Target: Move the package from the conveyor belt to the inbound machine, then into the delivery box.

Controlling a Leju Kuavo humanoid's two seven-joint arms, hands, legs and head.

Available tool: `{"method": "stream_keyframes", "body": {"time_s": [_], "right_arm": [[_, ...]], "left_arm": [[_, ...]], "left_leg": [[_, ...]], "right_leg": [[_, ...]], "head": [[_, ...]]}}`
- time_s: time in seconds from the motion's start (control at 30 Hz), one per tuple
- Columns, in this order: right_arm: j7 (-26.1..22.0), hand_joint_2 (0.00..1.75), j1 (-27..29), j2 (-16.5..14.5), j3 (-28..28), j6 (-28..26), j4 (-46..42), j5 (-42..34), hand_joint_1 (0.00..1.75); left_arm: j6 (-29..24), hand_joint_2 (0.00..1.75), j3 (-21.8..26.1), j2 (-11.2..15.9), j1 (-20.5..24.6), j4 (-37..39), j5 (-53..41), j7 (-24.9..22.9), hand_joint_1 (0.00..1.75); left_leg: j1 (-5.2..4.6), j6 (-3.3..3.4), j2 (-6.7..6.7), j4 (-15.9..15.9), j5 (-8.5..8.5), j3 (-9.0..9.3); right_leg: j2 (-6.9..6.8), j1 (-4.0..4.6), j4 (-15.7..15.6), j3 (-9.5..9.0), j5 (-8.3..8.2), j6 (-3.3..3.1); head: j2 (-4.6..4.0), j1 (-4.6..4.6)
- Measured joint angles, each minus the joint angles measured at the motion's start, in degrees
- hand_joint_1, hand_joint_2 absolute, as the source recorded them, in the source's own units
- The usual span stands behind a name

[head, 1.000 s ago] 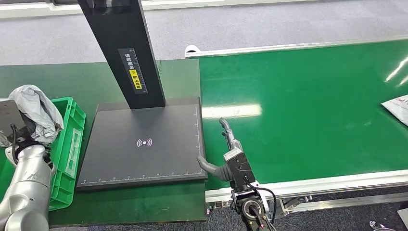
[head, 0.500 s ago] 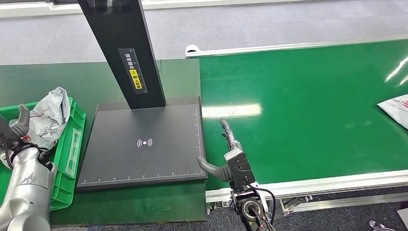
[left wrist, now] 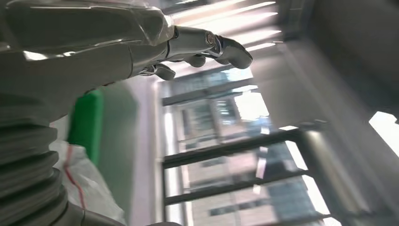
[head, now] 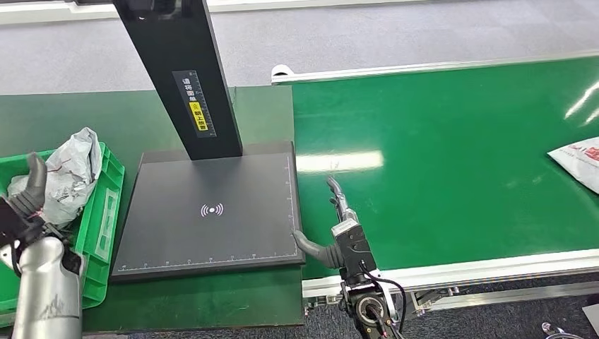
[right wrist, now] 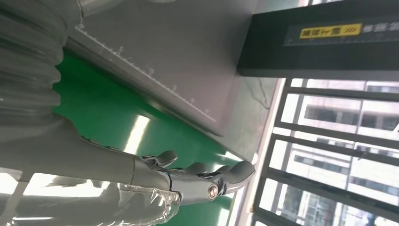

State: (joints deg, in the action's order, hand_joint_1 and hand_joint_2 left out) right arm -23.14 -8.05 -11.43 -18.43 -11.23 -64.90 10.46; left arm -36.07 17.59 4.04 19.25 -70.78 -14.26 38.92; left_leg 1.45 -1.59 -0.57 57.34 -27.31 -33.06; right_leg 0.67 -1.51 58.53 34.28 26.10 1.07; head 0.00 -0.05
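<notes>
While the grey package (head: 67,173) lies crumpled in the green delivery box (head: 106,212) beside the inbound machine (head: 212,212), I see my left hand (head: 25,198) just above it, fingers apart and holding nothing. My right hand (head: 332,215) hovers empty, fingers extended, over the conveyor belt (head: 452,155), where a second package (head: 576,159) lies far off.

Green table (head: 261,113), black scanner base (head: 212,212) and green crate (head: 106,212) resting on it

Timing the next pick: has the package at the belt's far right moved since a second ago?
Yes. The package has crept left along the conveyor belt, toward the inbound machine.
</notes>
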Motion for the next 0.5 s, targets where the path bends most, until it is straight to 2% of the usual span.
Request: {"method": "stream_keyframes", "body": {"time_s": [0.07, 0.13, 0.23, 0.3, 0.37, 0.5], "right_arm": [[0.13, 1.75, 0.39, 0.19, 0.63, 0.00, 0.08, 0.36, 0.00], [0.26, 1.75, 0.61, 0.30, 1.04, 0.00, 0.15, 0.72, 0.00], [0.60, 1.75, 0.92, 0.39, 1.55, 0.11, 0.30, 1.79, 0.00], [0.83, 1.75, 1.35, 0.42, 2.34, 0.30, 0.48, 2.95, 0.00], [0.86, 1.75, 1.96, 0.41, 3.13, 0.19, 0.60, 3.90, 0.00], [0.25, 1.75, 3.60, 0.39, 4.06, -1.80, 0.62, 5.59, 0.00]], "left_arm": [[-2.20, 1.75, -3.85, -1.69, -4.92, -7.89, -5.06, 0.20, 0.00], [-3.29, 1.75, -6.87, -2.90, -8.00, -13.47, -7.91, 0.14, 0.00], [-3.67, 1.75, -9.68, -4.53, -11.75, -19.35, -12.06, 0.50, 0.00], [-3.74, 1.75, -12.54, -6.66, -15.34, -22.06, -16.50, 0.60, 0.00], [-3.72, 1.75, -16.15, -9.45, -18.58, -21.92, -16.57, -0.02, 0.00], [-3.71, 1.75, -21.75, -13.96, -22.21, -15.11, -7.77, 0.25, 0.00]], "left_leg": [[-0.01, 0.04, -0.02, 0.00, -0.04, -0.05], [-0.02, 0.06, -0.02, 0.00, -0.06, -0.10], [-0.01, 0.05, 0.09, -0.01, -0.09, -0.03], [-0.01, 0.05, 0.06, 0.00, -0.10, 0.00], [-0.05, 0.08, -0.01, 0.00, -0.12, -0.01], [-0.12, 0.13, -0.02, 0.00, -0.15, -0.04]], "right_leg": [[0.00, -0.01, -0.05, 0.01, 0.01, 0.02], [0.00, -0.02, -0.06, 0.02, 0.01, 0.02], [0.05, -0.01, -0.07, 0.02, 0.01, 0.02], [0.03, -0.02, -0.08, -0.01, 0.04, 0.05], [0.01, -0.05, -0.09, -0.03, 0.06, 0.08], [0.01, -0.12, -0.10, -0.03, 0.06, 0.09]], "head": [[0.00, 0.02], [0.00, 0.02], [0.00, -0.03], [0.00, -0.02], [0.00, 0.00], [0.00, -0.01]]}}
